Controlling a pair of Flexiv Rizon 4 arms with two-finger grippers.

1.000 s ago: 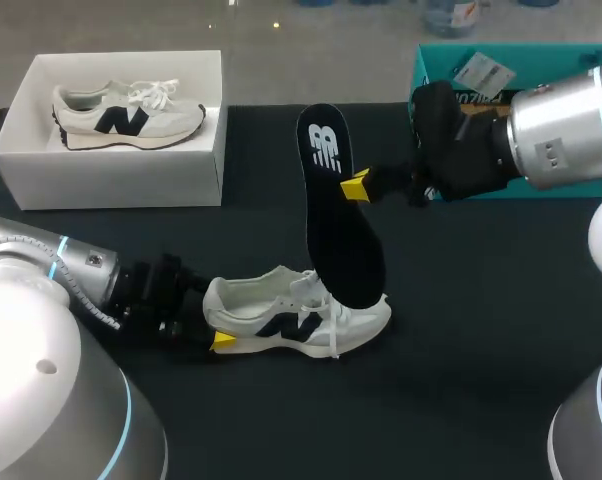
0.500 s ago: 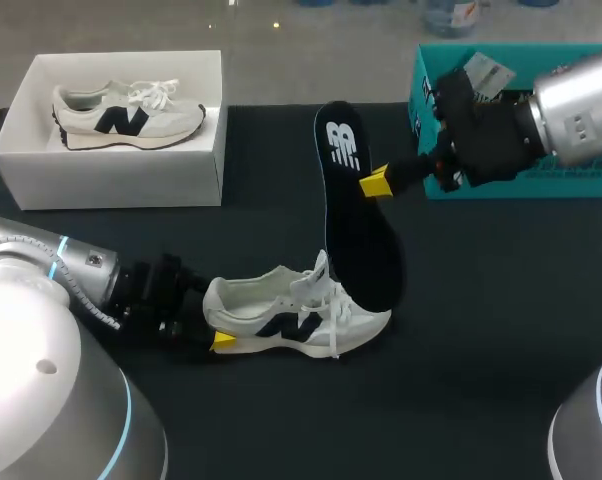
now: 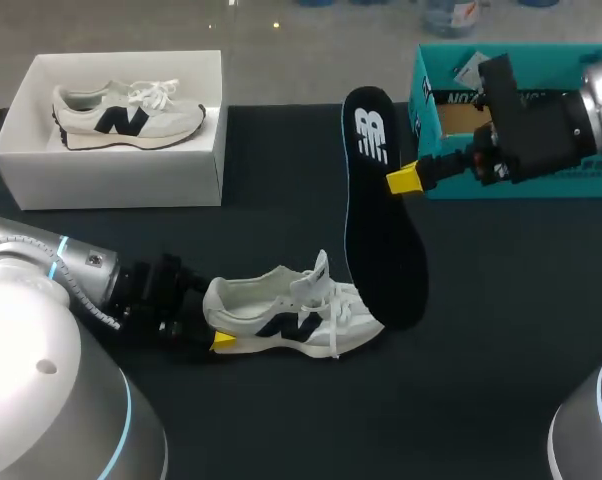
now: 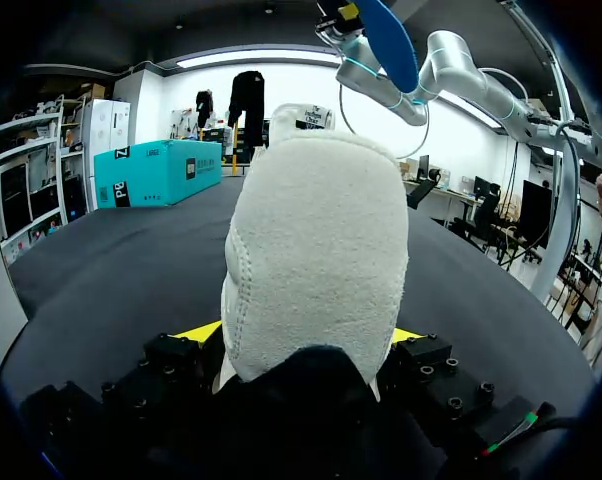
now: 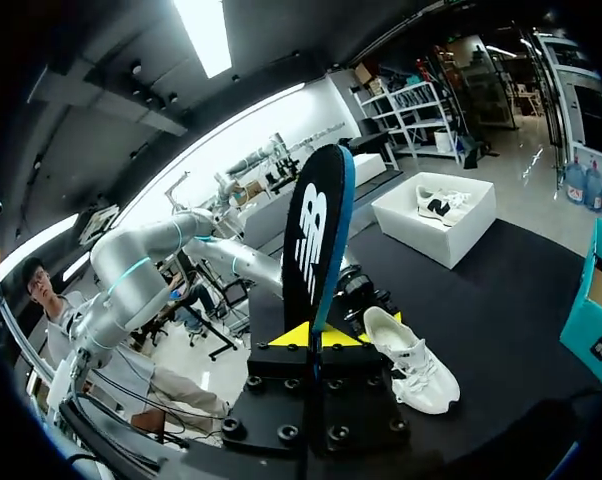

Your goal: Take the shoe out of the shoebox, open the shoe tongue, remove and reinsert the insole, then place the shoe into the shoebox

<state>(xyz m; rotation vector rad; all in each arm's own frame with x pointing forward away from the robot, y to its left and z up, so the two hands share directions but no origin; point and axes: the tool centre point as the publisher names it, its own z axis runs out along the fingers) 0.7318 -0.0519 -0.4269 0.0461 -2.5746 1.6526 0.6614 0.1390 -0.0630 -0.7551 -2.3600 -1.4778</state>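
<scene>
my left pincer (image 4: 301, 335) clamps the white suede sneaker (image 3: 291, 315) by its heel at lower left, steadying it. my right pincer (image 3: 406, 180) grips the black foam insole (image 3: 383, 240) upright at centre, ready for reinserting.

Your right gripper (image 3: 406, 180) is drawing back toward the teal box (image 3: 551, 52), and the insole (image 3: 381, 230) pinched in it travels with it, away from your left side. Its lower end, which lay across the forefoot of the shoe (image 3: 281, 318) a second ago, now hangs at the very tip of the toe. The tongue (image 3: 319, 268) now shows, standing up.
</scene>
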